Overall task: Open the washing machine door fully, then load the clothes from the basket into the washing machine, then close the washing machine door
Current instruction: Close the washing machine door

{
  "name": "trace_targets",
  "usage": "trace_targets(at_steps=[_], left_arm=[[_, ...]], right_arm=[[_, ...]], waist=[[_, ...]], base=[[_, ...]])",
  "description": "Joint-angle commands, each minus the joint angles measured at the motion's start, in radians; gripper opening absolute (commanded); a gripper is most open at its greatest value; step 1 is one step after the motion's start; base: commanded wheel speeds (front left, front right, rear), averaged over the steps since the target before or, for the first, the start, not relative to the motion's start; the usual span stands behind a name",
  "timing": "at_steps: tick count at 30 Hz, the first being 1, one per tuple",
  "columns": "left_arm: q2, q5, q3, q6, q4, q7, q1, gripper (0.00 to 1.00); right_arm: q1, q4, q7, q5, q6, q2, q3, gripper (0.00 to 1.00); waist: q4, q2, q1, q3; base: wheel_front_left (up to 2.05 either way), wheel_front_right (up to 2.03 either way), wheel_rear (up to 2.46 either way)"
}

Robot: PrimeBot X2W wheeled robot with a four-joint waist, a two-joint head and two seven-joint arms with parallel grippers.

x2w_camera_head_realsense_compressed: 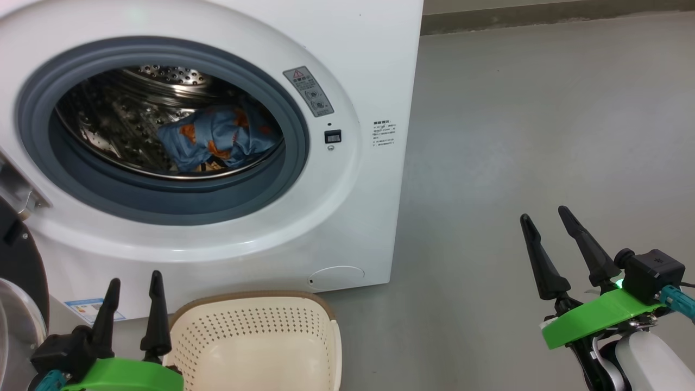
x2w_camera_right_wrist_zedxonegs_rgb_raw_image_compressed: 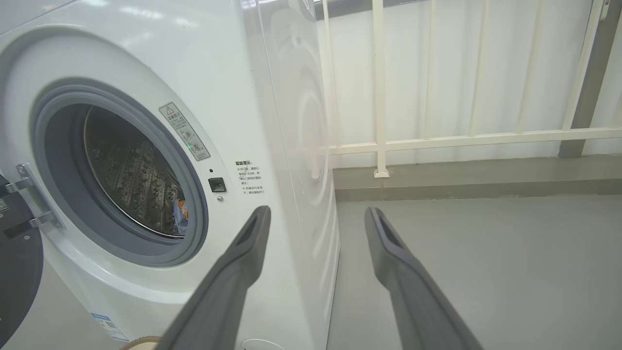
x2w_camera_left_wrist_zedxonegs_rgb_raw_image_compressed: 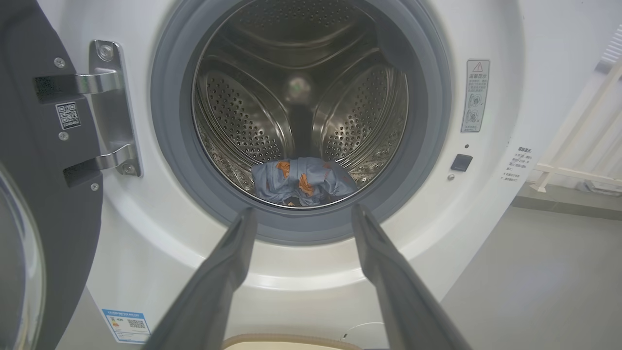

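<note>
The washing machine door stood swung out at the far left, its black rim and metal hinge facing the left wrist view. The left gripper hovered just right of it, low in front of the machine, its 2 fingers spread wide with nothing between them. Beside it sat the basket, close against the foot of the washing machine; what showed of its inside held no garment. Higher up, behind the basket, the clothes lay as a blue, orange-printed bundle at the bottom of the drum, well inside the grey gasket. Loading therefore looked finished, and closing the door was probably the step in hand.

The left arm was the natural one for it. It would do best to reach round to the door's outer face and push on the rim at the edge farthest from the hinge, not on the glass, following the door's arc. No cloth appeared to trail over the gasket, so nothing should jam. A firm last press toward the small black latch socket would be needed.

The right gripper hung at the far right over bare floor, well apart from the machine, jaws also fully spread and empty.
</note>
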Motion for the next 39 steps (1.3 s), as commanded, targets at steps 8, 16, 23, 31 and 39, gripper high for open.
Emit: trace_targets(at_steps=[8,16,23,31,39], left_arm=[[0.011,0.021,0.047,-0.007,-0.012,-0.006,-0.033,1.0],[0.004,0.027,0.066,-0.012,-0.013,-0.006,-0.032,1.0],[-0.001,0.037,0.074,-0.016,-0.009,-0.006,-0.032,1.0],[-0.005,0.041,0.077,-0.026,-0.005,-0.006,-0.033,1.0],[-0.009,0.045,0.08,-0.029,0.001,-0.006,-0.032,1.0]], right_arm=[[-0.017,-0.018,-0.005,0.013,0.004,-0.014,0.019,1.0],[-0.018,-0.017,-0.005,0.015,0.004,-0.014,0.021,1.0],[-0.018,-0.014,-0.005,0.016,0.004,-0.011,0.021,1.0],[-0.017,-0.012,-0.005,0.017,0.004,-0.009,0.021,1.0],[-0.015,-0.01,-0.005,0.018,0.004,-0.01,0.022,1.0]], waist=[[0.002,-0.0001,0.0,-0.005],[0.002,-0.0001,0.0,-0.005],[0.001,-0.0001,0.0,-0.006],[-0.001,-0.0001,0.0,-0.01],[-0.002,-0.0001,0.0,-0.015]], base=[[0.0,0.0,0.0],[-0.22,0.22,0.0],[-1.18,1.18,0.0],[-1.37,1.37,0.0],[-0.39,0.39,0.0]])
